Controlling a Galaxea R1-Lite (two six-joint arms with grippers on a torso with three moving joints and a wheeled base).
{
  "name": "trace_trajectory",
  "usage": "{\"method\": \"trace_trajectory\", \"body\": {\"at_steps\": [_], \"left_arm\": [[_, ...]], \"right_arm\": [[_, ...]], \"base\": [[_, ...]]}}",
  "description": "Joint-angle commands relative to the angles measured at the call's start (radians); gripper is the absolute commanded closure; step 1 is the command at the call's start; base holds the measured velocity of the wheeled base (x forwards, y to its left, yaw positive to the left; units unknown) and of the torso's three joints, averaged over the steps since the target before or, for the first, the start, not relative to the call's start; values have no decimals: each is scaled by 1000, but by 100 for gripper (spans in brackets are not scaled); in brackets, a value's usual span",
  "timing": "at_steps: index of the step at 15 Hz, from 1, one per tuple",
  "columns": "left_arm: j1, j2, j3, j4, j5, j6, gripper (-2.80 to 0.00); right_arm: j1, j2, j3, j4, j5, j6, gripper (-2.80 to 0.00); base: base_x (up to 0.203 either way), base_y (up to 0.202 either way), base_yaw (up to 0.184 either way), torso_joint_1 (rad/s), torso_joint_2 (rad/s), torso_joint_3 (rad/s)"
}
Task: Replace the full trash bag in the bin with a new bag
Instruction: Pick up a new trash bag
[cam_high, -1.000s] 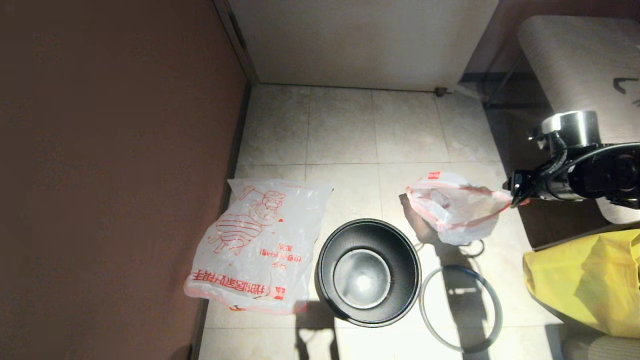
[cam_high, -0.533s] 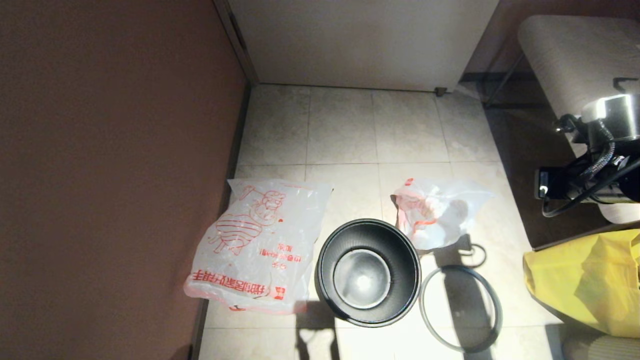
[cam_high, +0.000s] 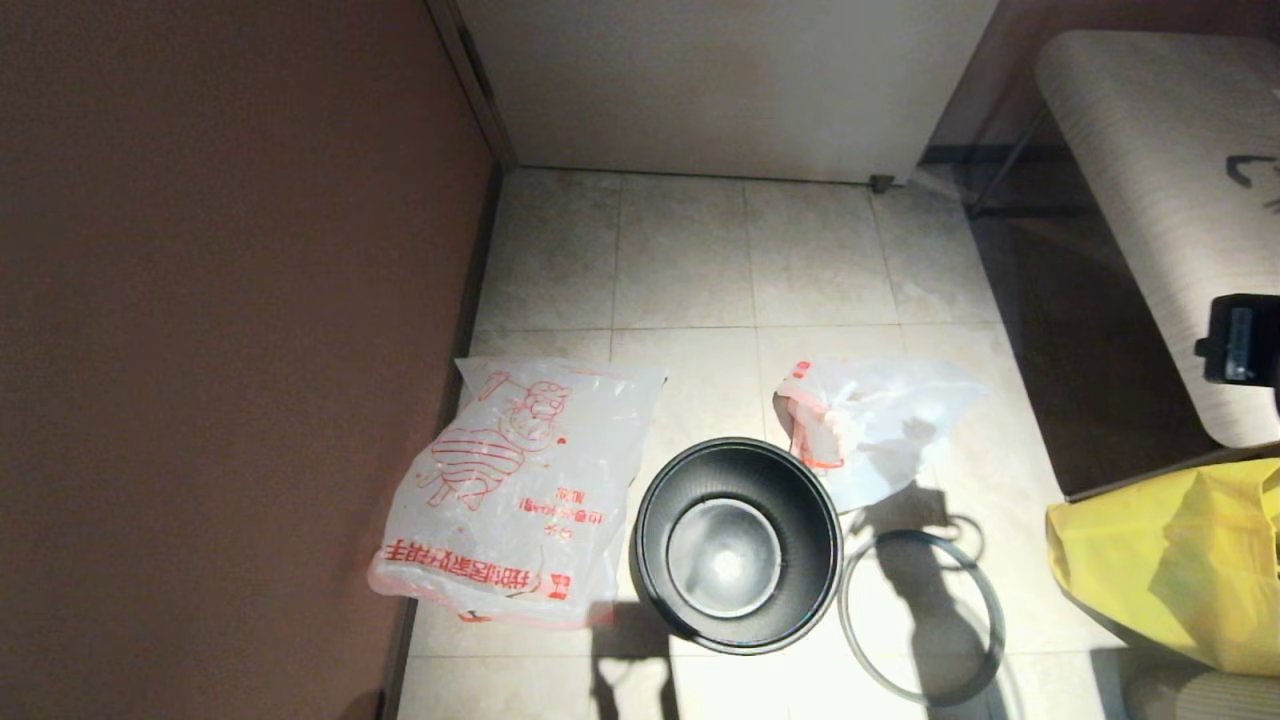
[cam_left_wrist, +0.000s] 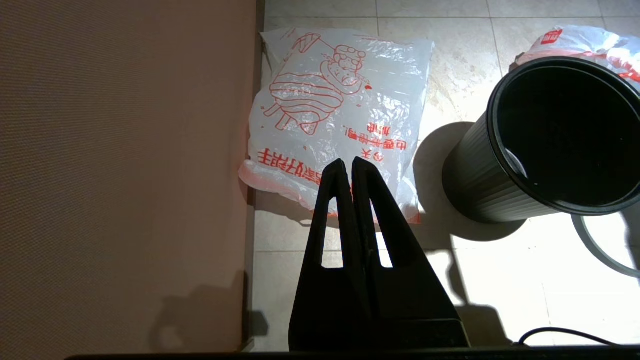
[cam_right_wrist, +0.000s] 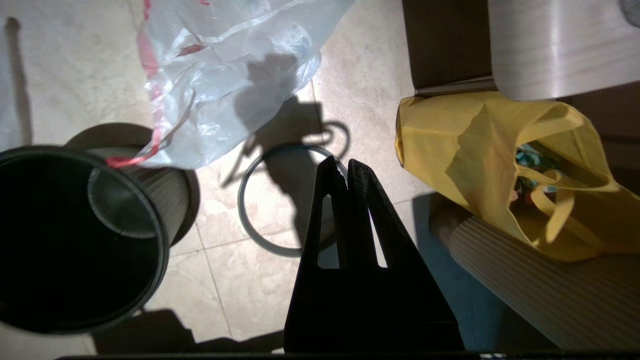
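Right gripper (cam_right_wrist: 346, 167) pinched closed on nothing, up above the grey hoop (cam_right_wrist: 260, 230). Full trash bag (cam_right_wrist: 225, 80) lies just past the hoop, touching the bin (cam_right_wrist: 75, 240). Left gripper (cam_left_wrist: 347, 167) closed, empty, over the new bag (cam_left_wrist: 335, 115).

Bin (cam_high: 738, 545): black plastic, I read the outer wall as ribbed and matt; its floor looks like shiny metal. Hoop (cam_high: 922, 618) beside it: thin grey, smooth, plastic or metal, cannot tell. Flat bag (cam_high: 520, 490): thin translucent film, crinkled, glossy where light hits, red print. Crumpled bag (cam_high: 880, 425): same filmy plastic, wrinkled, sheen. Yellow bag (cam_high: 1170, 565): matt, cloth-like, soft folds. Floor (cam_high: 690, 260): stone-look tiles, mottled, slight gloss. Left wall (cam_high: 220, 320): matt, finely textured. Desk (cam_high: 1150, 170): pale wood grain, smooth.
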Motion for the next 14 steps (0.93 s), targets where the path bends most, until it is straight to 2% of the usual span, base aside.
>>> {"method": "trace_trajectory", "body": {"at_steps": [1, 5, 7, 9, 14], "left_arm": [[1, 0, 0, 0, 0, -1, 0], [1, 0, 0, 0, 0, -1, 0], [1, 0, 0, 0, -2, -1, 0], [1, 0, 0, 0, 0, -1, 0], [1, 0, 0, 0, 0, -1, 0]], "right_arm": [[29, -199, 4, 76, -1, 5, 0], [37, -367, 21, 250, 40, 118, 0], [29, -455, 40, 288, 49, 124, 0], [-39, -537, 66, 318, 43, 129, 0], [-55, -800, 270, 323, 53, 103, 0]], "base": [[0, 0, 0, 0, 0, 0], [0, 0, 0, 0, 0, 0], [0, 0, 0, 0, 0, 0], [0, 0, 0, 0, 0, 0], [0, 0, 0, 0, 0, 0]]}}
